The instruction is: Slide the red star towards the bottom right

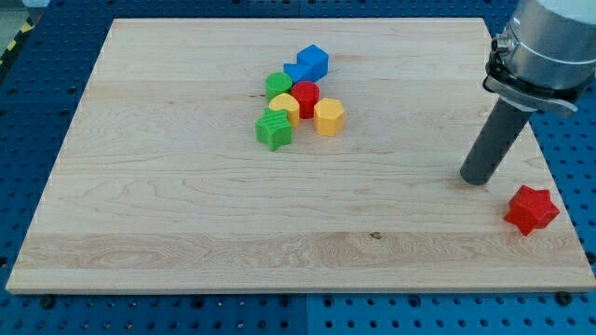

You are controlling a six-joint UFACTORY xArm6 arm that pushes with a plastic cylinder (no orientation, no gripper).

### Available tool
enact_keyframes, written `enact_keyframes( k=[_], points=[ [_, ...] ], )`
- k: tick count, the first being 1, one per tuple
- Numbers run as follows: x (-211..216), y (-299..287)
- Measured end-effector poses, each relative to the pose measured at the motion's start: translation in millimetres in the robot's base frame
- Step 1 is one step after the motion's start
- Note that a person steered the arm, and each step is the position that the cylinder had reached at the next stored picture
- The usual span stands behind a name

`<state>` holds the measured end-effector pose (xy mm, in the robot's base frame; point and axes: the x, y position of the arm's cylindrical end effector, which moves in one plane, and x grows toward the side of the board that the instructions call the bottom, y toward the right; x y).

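Note:
The red star [532, 208] lies near the board's bottom right corner, close to the right edge. My tip [478, 180] rests on the board just up and left of the star, a short gap apart from it. The dark rod rises from the tip towards the view's top right.
A cluster of blocks sits at upper centre: a blue cube [313, 61], another blue block [297, 73], a green cylinder [277, 86], a red cylinder [305, 97], a yellow block [285, 108], a yellow hexagon [329, 117] and a green star [274, 129]. The wooden board [186, 205] lies on a blue pegboard.

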<state>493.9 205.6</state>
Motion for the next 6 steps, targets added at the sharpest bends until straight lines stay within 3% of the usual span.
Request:
enact_keyframes(
  k=[1,6],
  points=[
    [-0.1,33.0],
    [15.9,51.8]
  ],
)
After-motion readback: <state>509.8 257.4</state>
